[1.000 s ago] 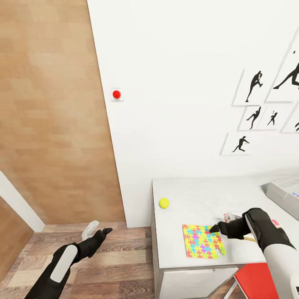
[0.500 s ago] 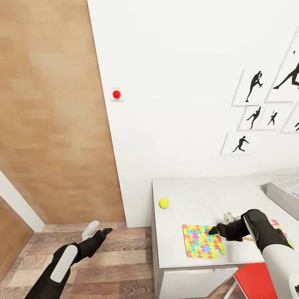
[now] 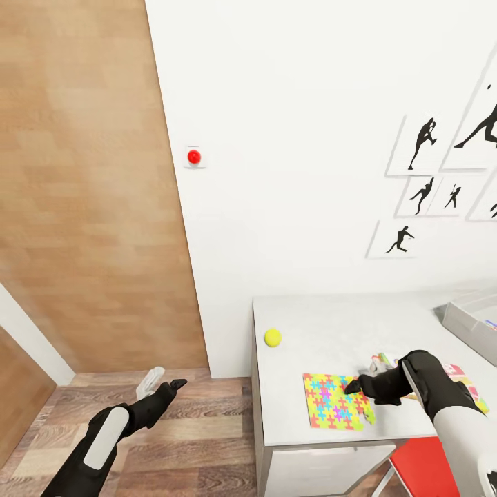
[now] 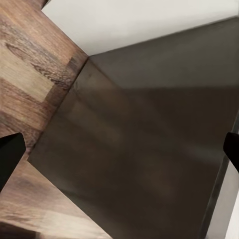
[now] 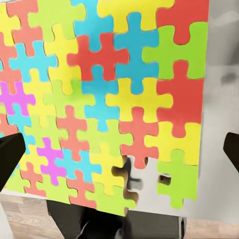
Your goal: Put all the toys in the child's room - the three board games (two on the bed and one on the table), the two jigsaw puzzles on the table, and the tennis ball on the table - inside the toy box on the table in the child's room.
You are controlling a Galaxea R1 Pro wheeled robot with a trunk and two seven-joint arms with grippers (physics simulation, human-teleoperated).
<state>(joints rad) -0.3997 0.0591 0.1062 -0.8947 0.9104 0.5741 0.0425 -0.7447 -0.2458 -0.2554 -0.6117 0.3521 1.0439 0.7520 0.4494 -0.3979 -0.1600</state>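
Right gripper [image 3: 352, 384] hovers low over the far right part of the jigsaw puzzle [image 3: 337, 401], and in the right wrist view we see its dark fingertips [image 5: 11, 155] at the two side edges of the picture, spread wide with nothing between them but the coloured slab [image 5: 109, 99] below. That slab lies flat on the table [image 3: 324, 321], close to its near edge; from it, the tennis ball [image 3: 273, 337] sits at about 10 o'clock, well apart, and the toy box [image 3: 469, 319] at about 2 o'clock, near the table's right end.

We judge the puzzle thin, light and fairly stiff, with a missing piece near one corner. Flat on the top, it offers no side to pinch, so we would slide it past the table's near edge and grip the overhanging rim. Smooth faces could slip from a shallow pinch.

Our left gripper [image 3: 172, 384] hangs over the wood floor [image 3: 207, 442], jaws parted wide and empty.
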